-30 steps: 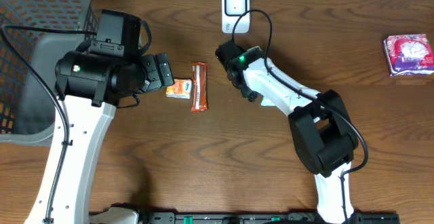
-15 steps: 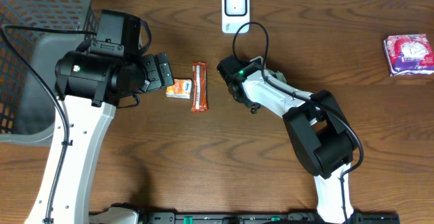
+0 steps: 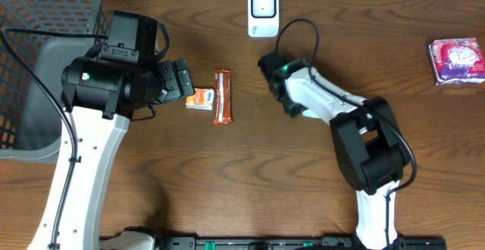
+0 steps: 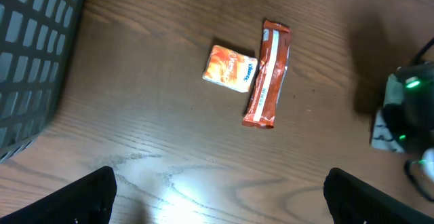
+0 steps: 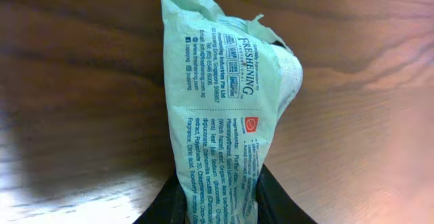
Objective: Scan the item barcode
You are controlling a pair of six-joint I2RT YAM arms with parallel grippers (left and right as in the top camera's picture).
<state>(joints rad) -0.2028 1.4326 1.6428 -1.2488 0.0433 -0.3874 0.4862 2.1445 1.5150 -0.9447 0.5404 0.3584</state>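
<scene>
1. Between the two arms, a little below the white plastic barcode scanner [image 3: 262, 11] standing at the far edge of the brown wooden table [image 3: 227, 197], the right gripper [image 5: 218, 209] is holding the pale green plastic packet [image 5: 227, 95] printed with dark blue text.
2. Its two dark fingers [image 5: 165, 207] are pressing on the packet's narrow lower end from both sides. They are nearly closed, with only the gathered wrapper between them. The rest of the packet is sticking out ahead of the wrist camera over the wood; I cannot tell whether it is lifted or resting on the table.
3. Judging by this, the grasp is being secured and releasing the packet on the table is the step coming up.
4. A later scan would call for carrying the packet to the scanner's face and turning it until the barcode is pointing at the window. Only small print is showing on the side facing the wrist camera, so some roll of the wrist is probably needed, and the soft wrapper is likely to wrinkle where it is being squeezed.
5. The left gripper [image 4: 224, 197] is hanging wide open and gripping nothing; below it a small orange rectangular packet [image 4: 230, 69] and a red-brown wrapped bar [image 4: 268, 75] are lying side by side, touching.
</scene>
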